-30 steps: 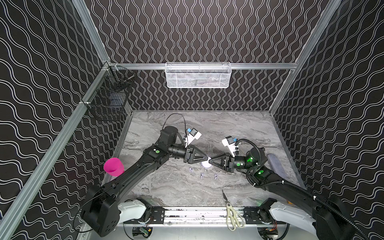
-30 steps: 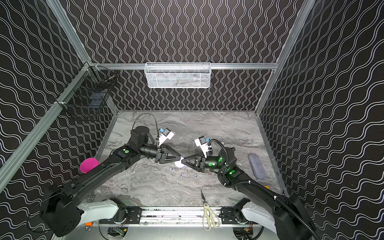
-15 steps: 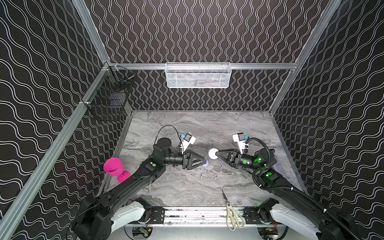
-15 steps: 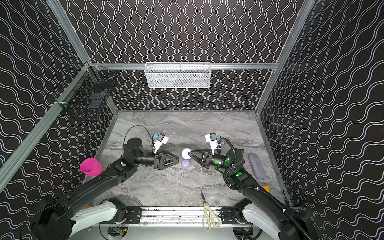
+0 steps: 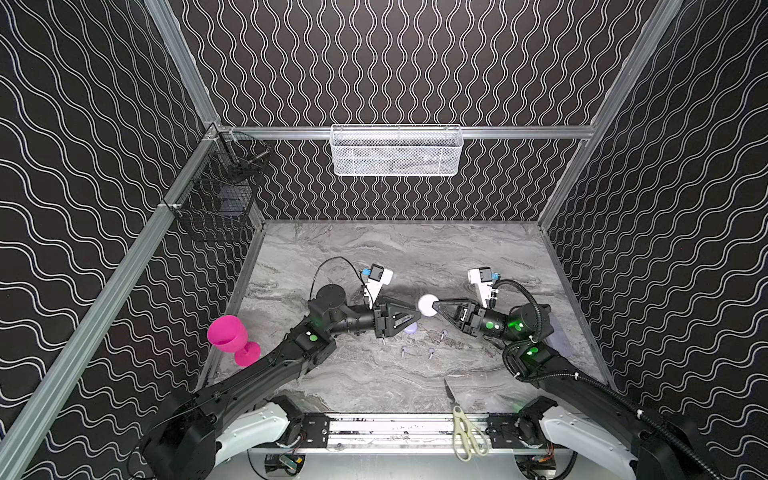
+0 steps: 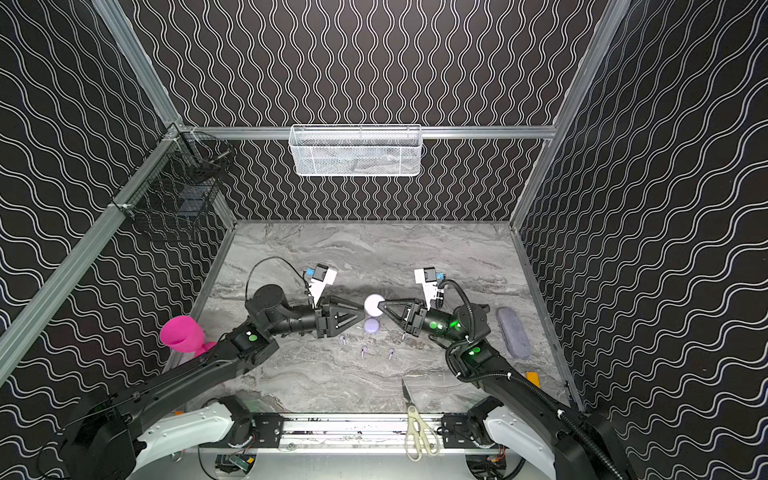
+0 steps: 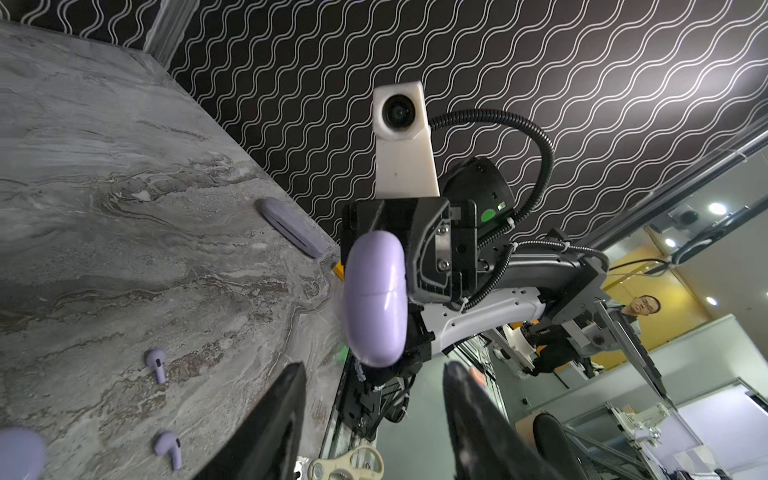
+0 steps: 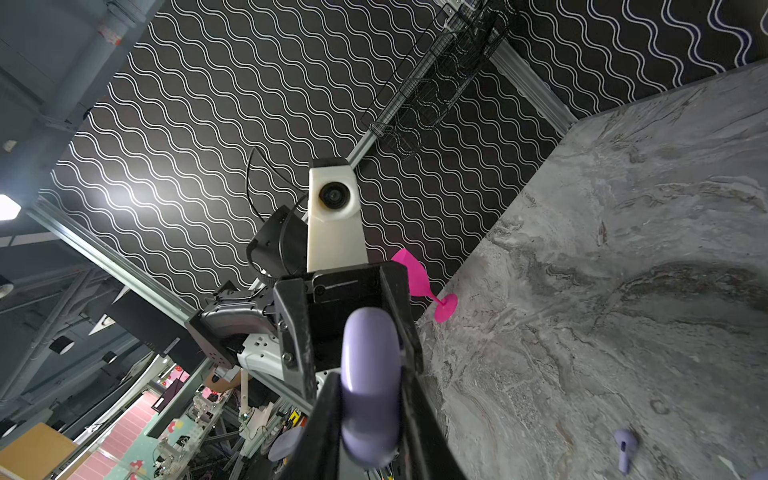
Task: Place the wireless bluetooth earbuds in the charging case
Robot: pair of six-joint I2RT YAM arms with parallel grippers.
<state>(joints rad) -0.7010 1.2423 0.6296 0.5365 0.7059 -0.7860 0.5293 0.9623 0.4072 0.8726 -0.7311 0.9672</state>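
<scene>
My right gripper (image 5: 434, 306) (image 6: 381, 305) (image 8: 370, 395) is shut on the rim of a round lavender charging case (image 5: 427, 304) (image 6: 374, 304) (image 7: 376, 299) (image 8: 370, 386), held in the air with its lid closed. My left gripper (image 5: 415, 316) (image 6: 360, 314) (image 7: 374, 386) faces it, open and empty, fingertips just short of the case. A second lavender puck (image 5: 410, 328) (image 6: 371, 325) (image 7: 18, 453) lies on the table under them. Several earbuds lie loose nearer the front: (image 5: 403, 351), (image 5: 431, 353), (image 6: 342, 340), (image 7: 157, 365), (image 8: 623, 453).
A pink goblet (image 5: 230, 336) (image 6: 183, 334) stands by the left wall. Scissors (image 5: 463, 424) lie at the front edge. A long lavender pouch (image 6: 513, 332) (image 7: 291, 228) rests near the right wall. A white mesh basket (image 5: 397, 149) and a black wire basket (image 5: 220, 195) hang on the walls.
A second ago both grippers met at the case. They drew apart with the case staying in the right gripper, and the left gripper has since edged back toward it.
</scene>
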